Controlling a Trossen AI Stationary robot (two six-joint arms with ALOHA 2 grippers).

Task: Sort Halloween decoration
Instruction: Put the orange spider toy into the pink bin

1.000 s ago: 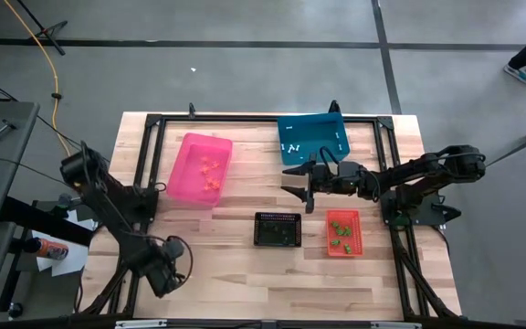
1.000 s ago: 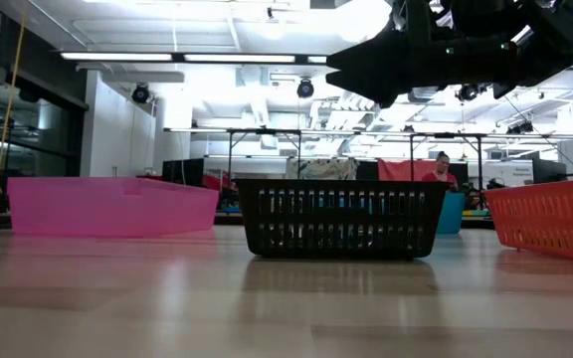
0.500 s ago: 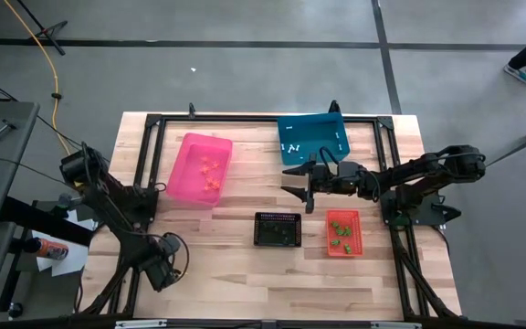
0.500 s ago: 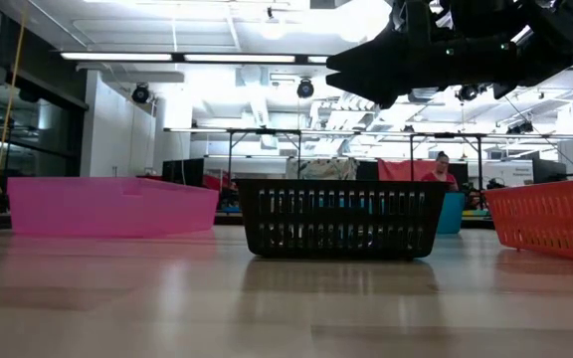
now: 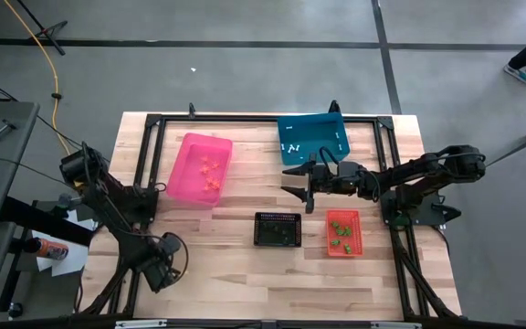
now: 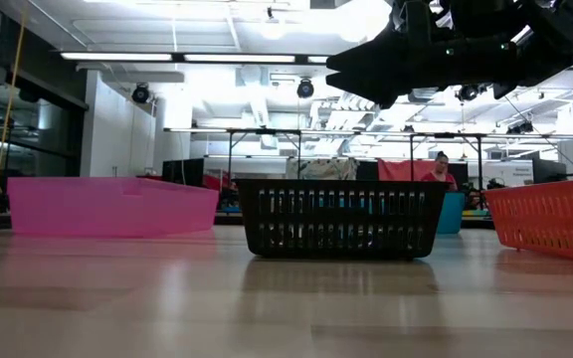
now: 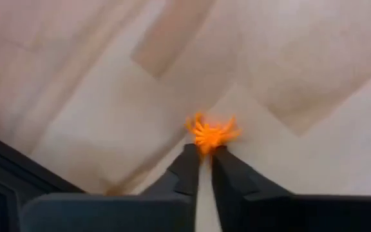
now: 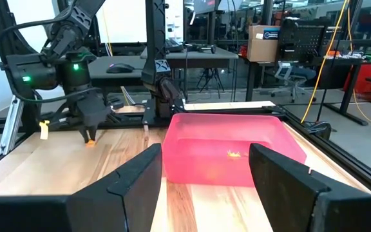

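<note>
Left gripper pinches an orange trinket at the table's seven o'clock corner.
High view: left gripper (image 5: 160, 271) low there; right gripper (image 5: 297, 185), spread empty, hovers centrally. Left wrist view: fingertips (image 7: 189, 154) nip the orange trinket (image 7: 210, 133), at twelve o'clock from them, on the wooden table (image 7: 288, 71).

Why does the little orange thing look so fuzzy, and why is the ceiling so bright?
Left wrist view: the orange trinket sits very close to the camera, pinched at the tips of the left hand, so it and the wood behind are out of focus. Low view: the ceiling lights shine straight into the lens and glare white, leaving the right hand a dark silhouette.
</note>
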